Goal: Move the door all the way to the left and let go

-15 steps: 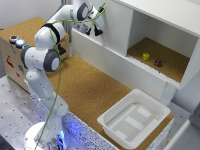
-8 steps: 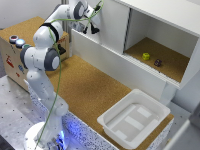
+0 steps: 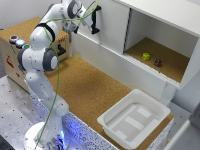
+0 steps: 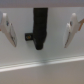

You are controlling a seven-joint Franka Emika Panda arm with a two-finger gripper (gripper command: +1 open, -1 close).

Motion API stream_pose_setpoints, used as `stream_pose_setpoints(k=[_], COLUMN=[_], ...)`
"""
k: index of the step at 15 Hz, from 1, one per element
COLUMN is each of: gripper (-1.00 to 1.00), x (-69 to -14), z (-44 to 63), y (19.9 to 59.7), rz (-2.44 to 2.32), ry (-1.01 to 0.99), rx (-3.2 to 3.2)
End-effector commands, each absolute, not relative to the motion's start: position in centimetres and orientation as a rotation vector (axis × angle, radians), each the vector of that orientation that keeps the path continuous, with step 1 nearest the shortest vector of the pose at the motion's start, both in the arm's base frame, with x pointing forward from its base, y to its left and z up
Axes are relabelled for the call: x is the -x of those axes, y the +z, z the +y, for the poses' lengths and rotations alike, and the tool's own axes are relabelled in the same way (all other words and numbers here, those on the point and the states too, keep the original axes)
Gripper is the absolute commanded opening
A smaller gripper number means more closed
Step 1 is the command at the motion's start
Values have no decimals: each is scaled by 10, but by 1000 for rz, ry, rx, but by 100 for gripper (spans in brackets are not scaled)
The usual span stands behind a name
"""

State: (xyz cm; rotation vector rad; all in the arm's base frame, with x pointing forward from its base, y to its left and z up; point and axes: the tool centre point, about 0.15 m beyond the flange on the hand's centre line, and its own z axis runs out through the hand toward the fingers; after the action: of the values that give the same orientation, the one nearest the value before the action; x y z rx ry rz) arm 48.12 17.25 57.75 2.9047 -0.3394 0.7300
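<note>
— Door first: where is the tall flat white sliding door now?
— It covers the half of the white cabinet on the exterior view's left. The other half is open.
— Where is its small black handle?
— Near the door's edge on the exterior view's left. In the wrist view the handle sits in the gap between the two fingers.
— What is the robot's gripper doing?
— Its two white fingers are spread apart, one on each side of the handle. They do not touch it.
— What is inside the open half?
— A small yellow-green block and a small dark block lie on the brown shelf floor, near each other.
— What else is there?
— A white plastic bin sits on the brown cork counter, at the corner nearest the camera. A wooden box with round buttons stands at the counter's far edge on the exterior view's left.
</note>
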Motion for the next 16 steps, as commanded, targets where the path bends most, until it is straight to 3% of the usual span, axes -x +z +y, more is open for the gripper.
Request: stream_pose_setpoints(k=[1,9,16], gripper=[100,100,100], x=[-442,-393,-398], z=[131,-3,-135], y=[551,526,529], rz=[-421,-511,-284], ry=[641,611,658], rx=[-2937,-2985,-2943])
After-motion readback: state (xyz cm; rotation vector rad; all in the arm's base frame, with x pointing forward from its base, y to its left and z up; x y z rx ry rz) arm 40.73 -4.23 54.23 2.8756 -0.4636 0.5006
